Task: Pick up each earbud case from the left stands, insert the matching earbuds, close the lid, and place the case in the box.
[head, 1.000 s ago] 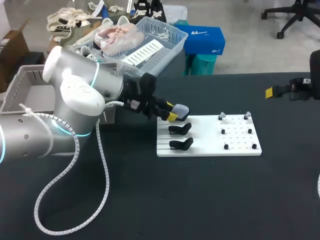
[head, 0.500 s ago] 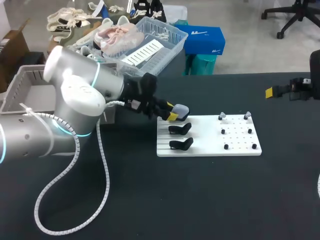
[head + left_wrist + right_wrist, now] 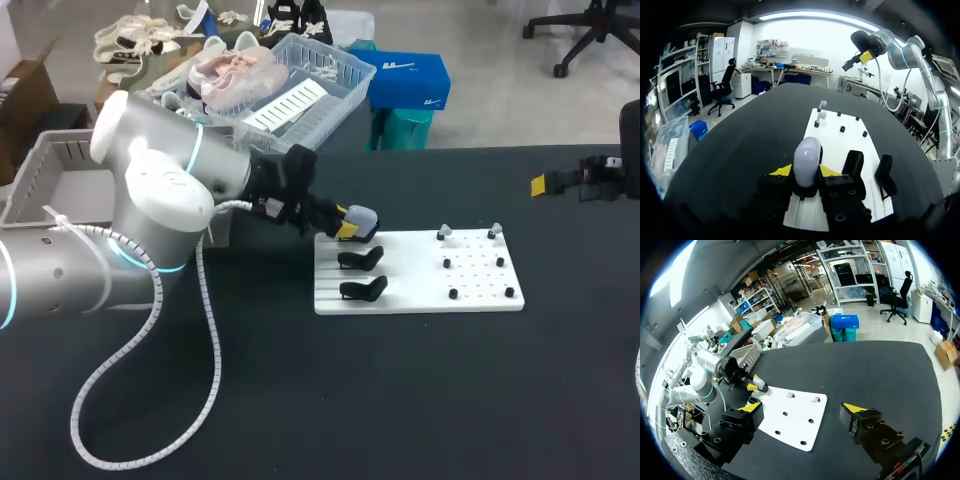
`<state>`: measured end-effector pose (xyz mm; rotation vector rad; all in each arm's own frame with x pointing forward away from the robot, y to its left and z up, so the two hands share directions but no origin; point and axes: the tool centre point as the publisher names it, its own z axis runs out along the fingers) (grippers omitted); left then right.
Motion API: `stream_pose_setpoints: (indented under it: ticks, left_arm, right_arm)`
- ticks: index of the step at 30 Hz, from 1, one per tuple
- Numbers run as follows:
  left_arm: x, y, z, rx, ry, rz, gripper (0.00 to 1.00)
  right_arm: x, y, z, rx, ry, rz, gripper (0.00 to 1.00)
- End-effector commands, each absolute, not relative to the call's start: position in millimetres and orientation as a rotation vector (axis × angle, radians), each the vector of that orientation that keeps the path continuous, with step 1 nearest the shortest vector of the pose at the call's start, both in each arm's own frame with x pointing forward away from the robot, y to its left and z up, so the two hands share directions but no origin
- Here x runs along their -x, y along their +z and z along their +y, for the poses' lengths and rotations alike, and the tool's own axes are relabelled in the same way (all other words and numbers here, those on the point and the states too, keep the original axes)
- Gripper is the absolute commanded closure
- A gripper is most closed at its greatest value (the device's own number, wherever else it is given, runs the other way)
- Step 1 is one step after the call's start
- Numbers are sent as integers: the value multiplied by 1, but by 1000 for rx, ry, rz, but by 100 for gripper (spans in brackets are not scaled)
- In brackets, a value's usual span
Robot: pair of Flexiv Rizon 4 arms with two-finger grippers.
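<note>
Clamping the case (image 3: 806, 154) upright in our left gripper (image 3: 805, 171), long axis along its fingers; our right gripper (image 3: 804, 409) hangs open, well apart.

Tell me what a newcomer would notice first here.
The left hand is shut on a pale case at the far stand of the white board. Nearer, two black stands sit empty. The right hand hangs wide open, off past the board's other end.
</note>
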<state>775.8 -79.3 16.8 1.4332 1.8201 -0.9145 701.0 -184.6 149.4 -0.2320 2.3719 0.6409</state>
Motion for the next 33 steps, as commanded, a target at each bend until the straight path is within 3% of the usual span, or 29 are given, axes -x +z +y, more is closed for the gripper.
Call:
stream_pose_setpoints:
  ticks: [1,5,23,33]
  left_arm:
    - [-777,15,-82,-1434,-913,1824,83]
    - [-777,16,-82,-1432,-913,1822,100]
    - [-780,42,-71,-1387,-935,1763,100]
    - [-781,85,-63,-1312,-954,1691,100]
  right_arm:
    - [-701,149,-185,233,641,2372,0]
    - [-701,149,-185,233,641,2372,0]
    - [-701,149,-185,233,641,2372,0]
    - [-701,149,-185,233,641,2372,0]
